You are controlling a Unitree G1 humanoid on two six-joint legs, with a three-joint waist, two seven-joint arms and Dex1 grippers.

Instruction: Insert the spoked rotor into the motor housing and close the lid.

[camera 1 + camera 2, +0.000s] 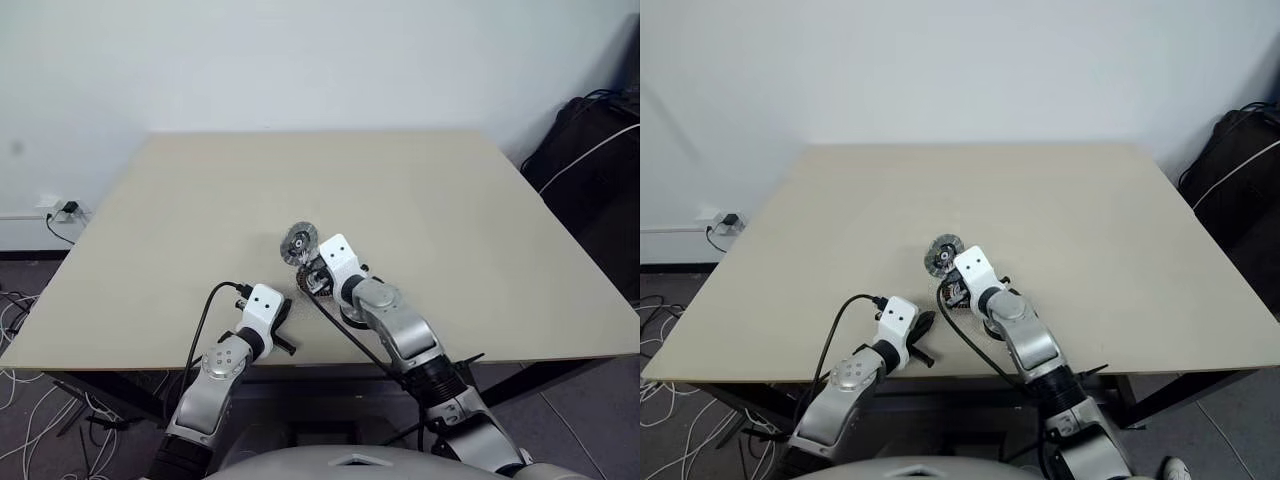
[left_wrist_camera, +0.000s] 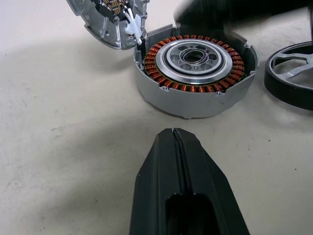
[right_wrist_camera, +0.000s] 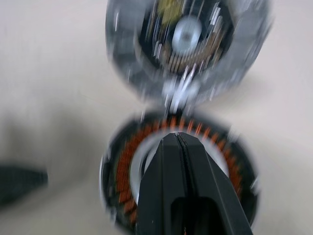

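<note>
Motor parts clustered mid-table, both pincers pressed shut

Near edge of beige table (image 1: 150, 330) close under both arms; wide bare surface to either side and beyond, out to the far edge by the white wall. Dark bags (image 1: 600, 180) off the right edge.

Left gripper (image 2: 172, 134) nearest, fingers pressed together, holding nothing, hovering low over bare tabletop just short of the motor housing (image 2: 195, 73), not touching it. Housing flat on the table, copper coils ringing a silvery centre, open on top. Spoked rotor (image 2: 293, 73) flat on the table just beside the housing, apart from it, on its right-arm side.

Right gripper (image 3: 177, 139) likewise clamped shut and empty, tip poised over the housing's coil ring; contact impossible to judge through the blur. Lid (image 1: 299, 243) farthest, tilted up on edge right against the housing's far rim, silvery inner face toward the robot.
</note>
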